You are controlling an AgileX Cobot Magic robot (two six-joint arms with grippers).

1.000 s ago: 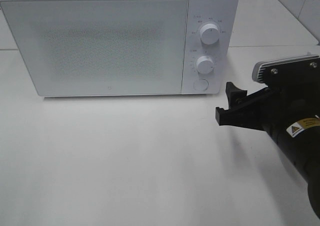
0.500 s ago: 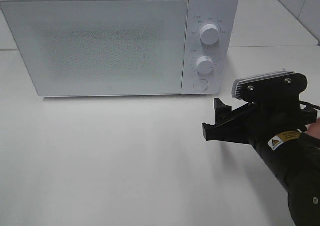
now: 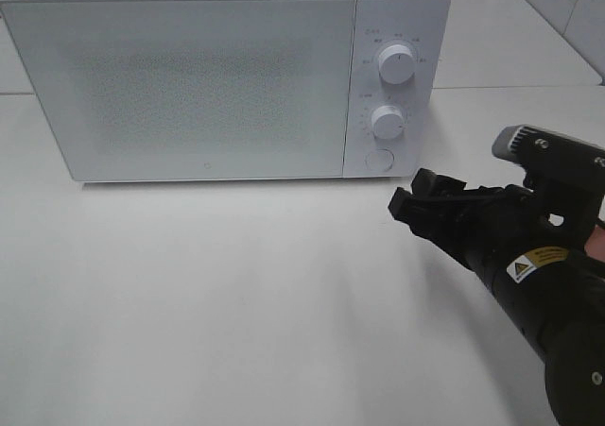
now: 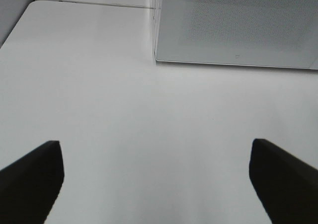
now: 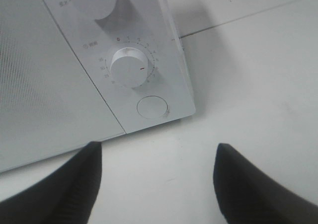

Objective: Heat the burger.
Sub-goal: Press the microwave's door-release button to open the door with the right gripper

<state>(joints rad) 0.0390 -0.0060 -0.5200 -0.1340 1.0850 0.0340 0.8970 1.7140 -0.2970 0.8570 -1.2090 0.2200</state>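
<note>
The burger is out of view in every frame. A white microwave point(image 3: 208, 76) stands at the back of the table with its door shut. My right gripper point(image 3: 416, 195) is open and empty, low over the table just right of and in front of the microwave's round door button point(image 3: 378, 160). In the right wrist view the open gripper point(image 5: 156, 179) faces the button point(image 5: 151, 107) and the lower knob point(image 5: 128, 67). My left gripper point(image 4: 156, 179) is open and empty over bare table, with the microwave point(image 4: 238, 25) ahead of it. The left arm does not show in the exterior view.
The control panel carries an upper knob point(image 3: 396, 64) and a lower knob point(image 3: 388, 122). The white table point(image 3: 236, 294) spreads in front of the microwave. A seam in the table surface runs behind the microwave at the right point(image 3: 510, 87).
My right arm moved left toward the microwave's control panel, then rolled its wrist. Its fingers now point up-left at the panel's lower corner. The microwave has not changed.
</note>
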